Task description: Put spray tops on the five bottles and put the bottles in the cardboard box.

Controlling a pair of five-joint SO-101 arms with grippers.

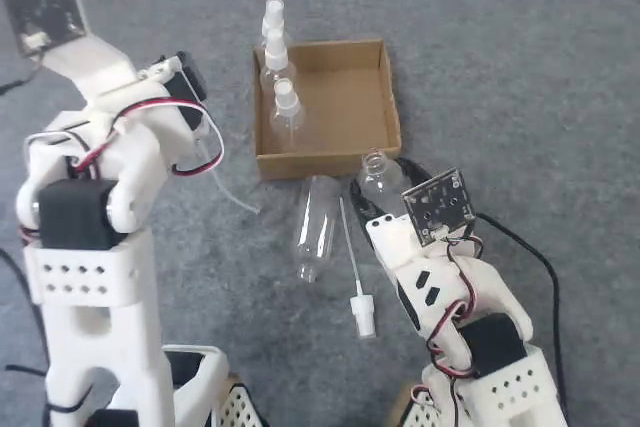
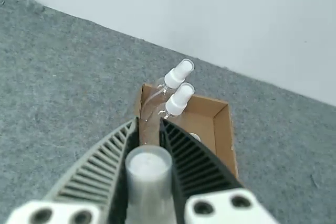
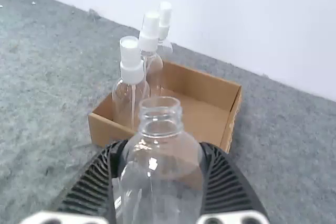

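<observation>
Right gripper [image 3: 161, 153] is clamped around the belly of an open-necked clear plastic bottle [image 3: 160, 121], upright, no top on it. It sits just outside the near corner of the shallow brown cardboard box [image 1: 320, 162].

Left gripper [image 2: 149, 129] is closed on a white spray top [image 2: 148, 169], up over the bench left of the box. Its thin dip tube [image 1: 235, 192] hangs loose toward the bench.

Risks, as I read it:
- The tube is floppy. If it misses the neck it will bend against the rim, and pushing down then tips the bottle in the jaws.
- The held bottle is close to the box wall, and the box looks light. A sideways nudge slides it and could topple the three capped clear bottles [image 1: 286, 112] lined along its left wall. I can't tell whether the farthest one is inside the box or just past the corner.
- A bare clear bottle lying on its side [image 1: 315, 227] will roll if clipped.
- A loose white spray top with a long tube [image 1: 362, 315] lies just beside the right arm and is easily swept.

Room: the right part of the box floor is bare, so there's space for drops. The grey felt bench [image 1: 520, 77] is open right of the box. The gap between the arms is crowded.
</observation>
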